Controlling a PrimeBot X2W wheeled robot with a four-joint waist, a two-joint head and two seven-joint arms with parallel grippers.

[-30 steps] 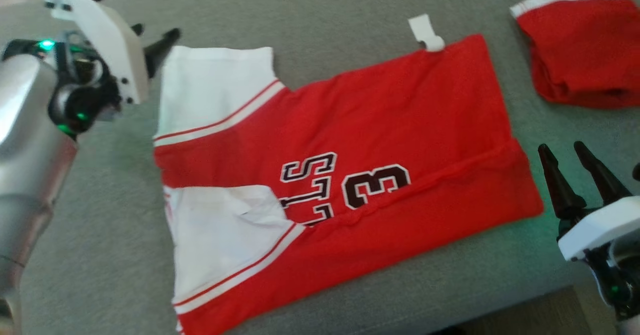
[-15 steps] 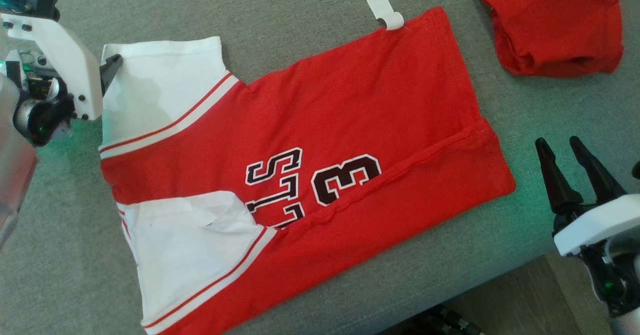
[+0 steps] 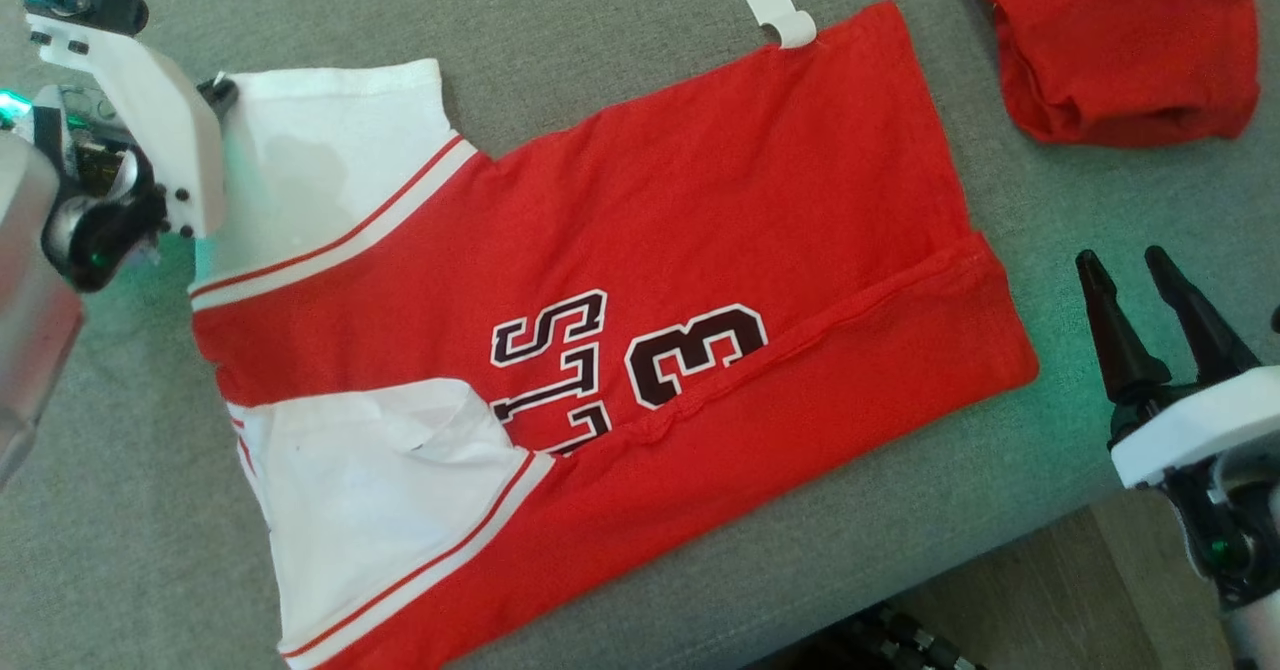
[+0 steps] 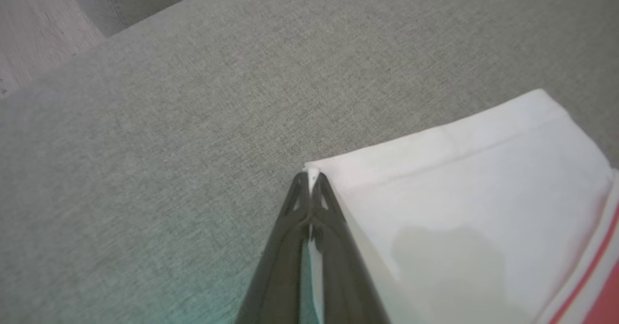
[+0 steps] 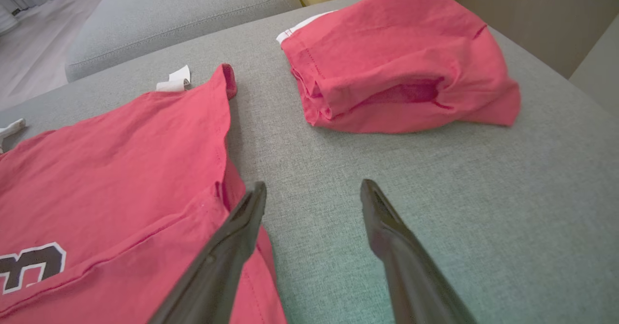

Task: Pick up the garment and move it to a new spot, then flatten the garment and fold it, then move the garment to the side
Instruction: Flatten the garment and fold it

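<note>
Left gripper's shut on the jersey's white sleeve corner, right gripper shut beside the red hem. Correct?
One error: the right gripper is open, fingers apart, per the right wrist view. The left gripper is shut on the jersey sleeve corner.

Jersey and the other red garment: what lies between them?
Only bare grey cushion lies between the jersey and the other red garment. The right wrist view shows this gap plainly, and the head view shows it too.

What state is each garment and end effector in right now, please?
jersey: lying flat on the grey cushion, one long side folded over.
left end effector: shut on the jersey's white sleeve corner.
right end effector: open, empty, beside the jersey's hem.
second red garment: bunched, lying apart.
</note>
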